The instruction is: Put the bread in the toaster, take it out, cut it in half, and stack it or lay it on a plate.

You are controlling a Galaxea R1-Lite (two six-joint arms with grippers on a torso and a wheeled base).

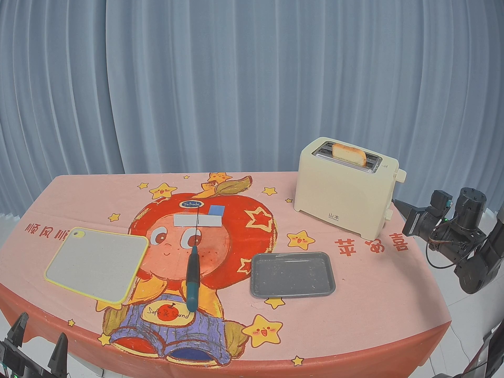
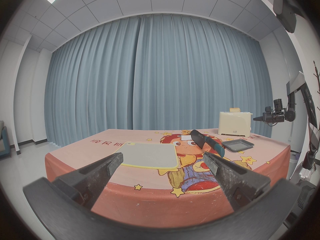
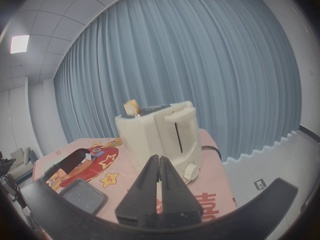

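A cream toaster (image 1: pixel 344 187) (image 3: pixel 160 137) stands at the table's back right, with a slice of bread (image 1: pixel 349 154) (image 3: pixel 132 107) sticking up from its slot. My right gripper (image 1: pixel 399 203) (image 3: pixel 159 165) is shut and empty, just off the toaster's right end, below its lever (image 3: pixel 178 114). Lying on the tablecloth in the middle is a knife (image 1: pixel 193 269) (image 2: pixel 205 140) with a teal handle. A cutting board (image 1: pixel 97 262) (image 2: pixel 150 154) sits at the left and a grey plate (image 1: pixel 292 274) (image 2: pixel 238 145) in front of the toaster. My left gripper (image 1: pixel 38 342) (image 2: pixel 163 170) is open, off the table's front left corner.
Small white and blue cards (image 1: pixel 202 217) lie by the knife's tip. A blue curtain hangs behind the table. The tablecloth's front strip between board and plate has the knife's handle on it. The toaster's cable (image 3: pixel 210 149) runs along the table edge behind it.
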